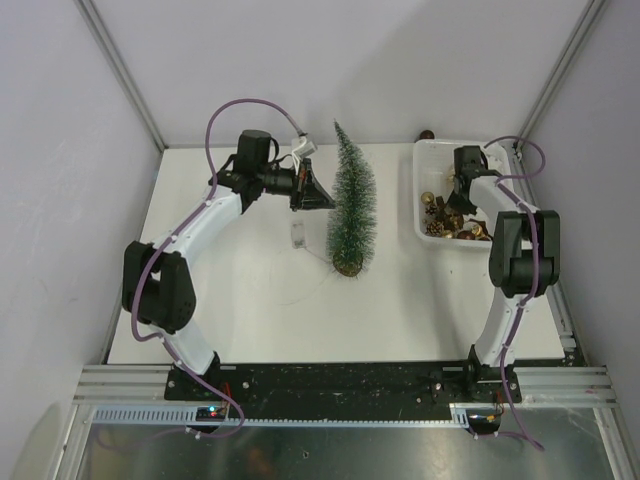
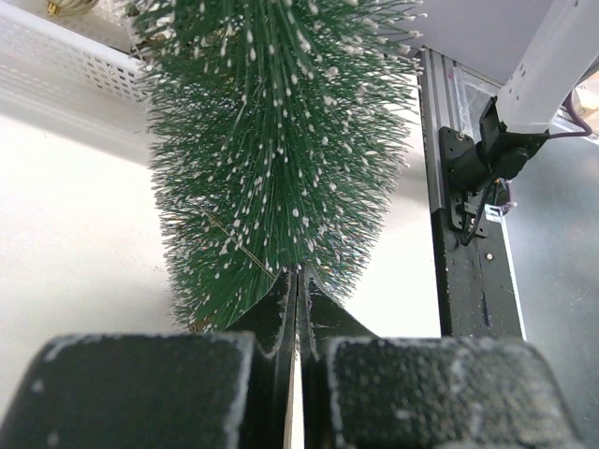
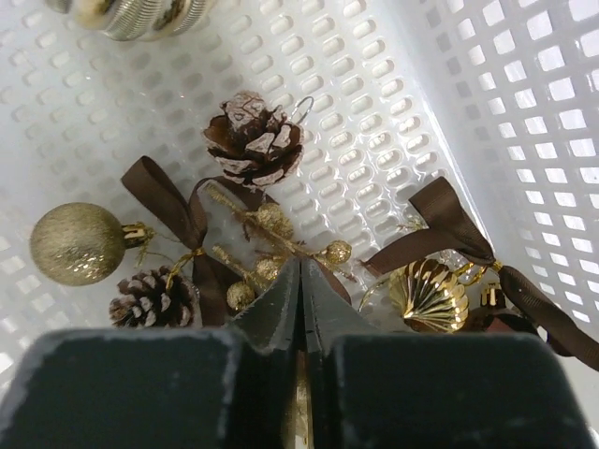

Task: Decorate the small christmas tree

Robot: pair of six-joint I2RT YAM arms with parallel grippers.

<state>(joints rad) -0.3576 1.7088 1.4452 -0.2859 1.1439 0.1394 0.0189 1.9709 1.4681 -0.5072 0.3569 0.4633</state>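
Observation:
The small christmas tree stands upright on its tan disc base mid-table; its frosted green bristles fill the left wrist view. My left gripper is shut, its tips pushed into the bristles on the tree's left side. My right gripper is down in the white mesh basket. It is shut, with its tips against a gold berry sprig tied with a brown ribbon. I cannot tell whether the sprig is pinched.
The basket also holds two pinecones, a gold glitter ball, a gold ribbed ornament and brown bows. A small clear object lies on the table left of the tree. Walls enclose the table.

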